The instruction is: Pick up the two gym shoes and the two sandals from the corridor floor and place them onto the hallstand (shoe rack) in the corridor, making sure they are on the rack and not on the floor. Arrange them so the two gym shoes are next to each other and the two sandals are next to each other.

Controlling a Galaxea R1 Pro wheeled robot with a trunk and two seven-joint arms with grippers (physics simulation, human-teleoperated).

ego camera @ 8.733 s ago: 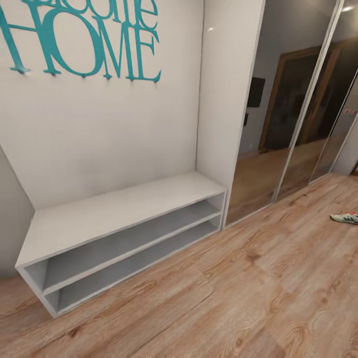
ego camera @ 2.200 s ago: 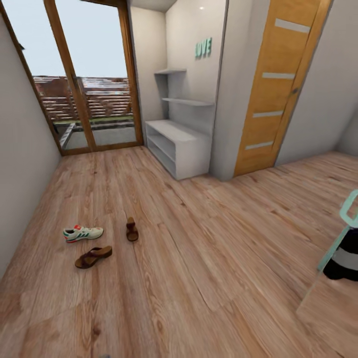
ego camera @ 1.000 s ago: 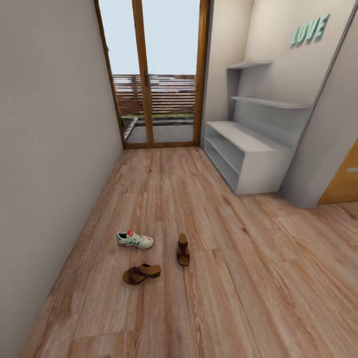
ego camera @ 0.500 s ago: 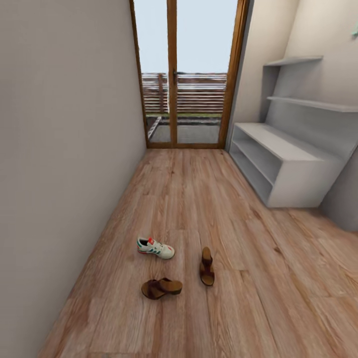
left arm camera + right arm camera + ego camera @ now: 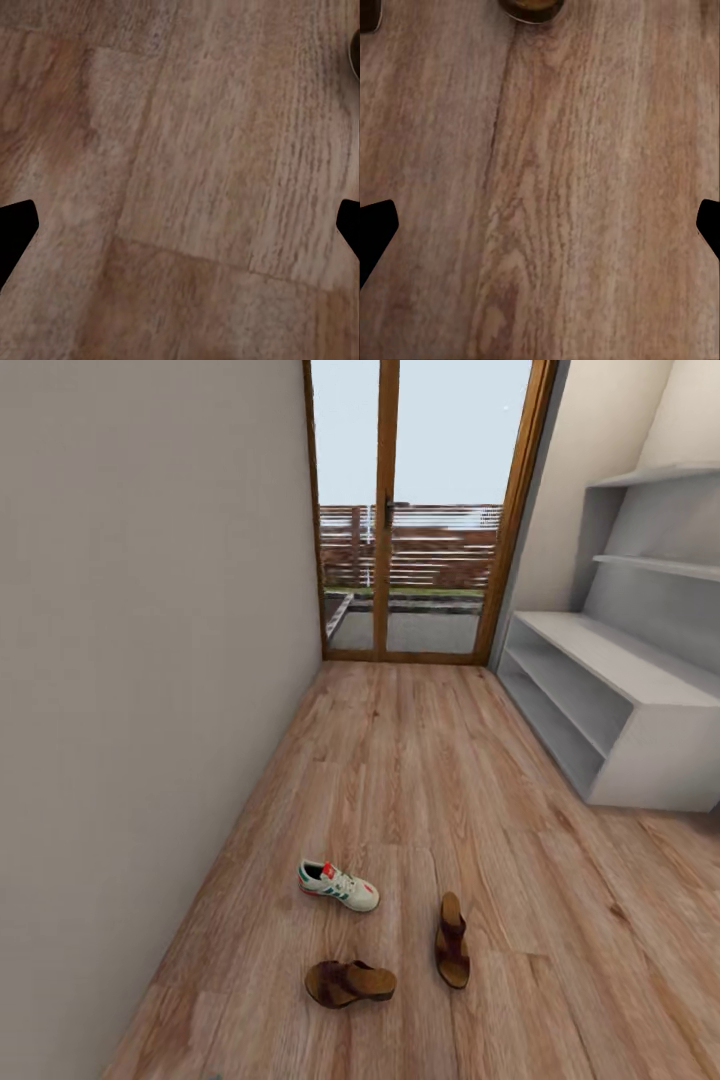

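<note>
Both my fingers [image 5: 180, 232] [image 5: 540, 232] hang spread wide over bare light-brown wood-plank floor [image 5: 420, 780], empty. Nearest lies 1 dark brown leather sandal [image 5: 349, 983] crosswise, left of centre; the second [image 5: 452, 939] points away, nearer my right arm. Beyond, 1 cream green-striped sneaker [image 5: 339, 885]. The pale grey shoe rack [image 5: 620, 710] stands far right.

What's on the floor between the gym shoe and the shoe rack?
Head view: only bare plank floor lies between the gym shoe and the shoe rack. Both sandals lie nearer the camera.
</note>
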